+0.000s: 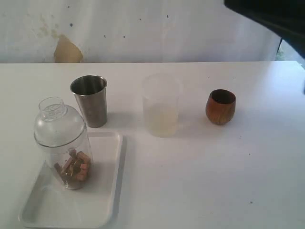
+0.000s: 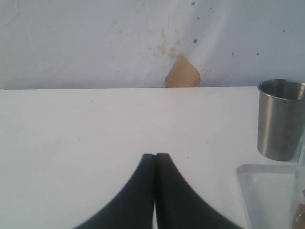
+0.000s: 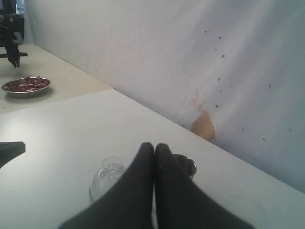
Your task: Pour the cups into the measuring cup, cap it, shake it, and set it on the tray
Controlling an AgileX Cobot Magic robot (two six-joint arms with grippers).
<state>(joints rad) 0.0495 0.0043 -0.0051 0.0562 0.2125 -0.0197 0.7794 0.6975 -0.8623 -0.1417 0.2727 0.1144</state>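
Observation:
The clear measuring cup (image 1: 64, 143), its dome cap (image 1: 56, 119) on and brown pieces inside, stands upright on the white tray (image 1: 102, 200) at the front left. Just behind the tray is the steel tumbler (image 1: 90, 100). The brown wooden cup (image 1: 221, 106) stands at the right. My left gripper (image 2: 155, 155) is shut with nothing in it, low over bare table; the tumbler (image 2: 281, 119) and a tray corner (image 2: 248, 176) lie off to its side. My right gripper (image 3: 154, 145) is shut and empty, high above the capped cup (image 3: 107, 176) and the tumbler (image 3: 188, 166).
A frosted milky cup (image 1: 161, 107) stands mid-table between the tumbler and the wooden cup. Part of a black arm (image 1: 271, 14) fills the top right corner. A metal dish (image 3: 26, 86) with red contents sits on another table. A stained white wall runs behind the table.

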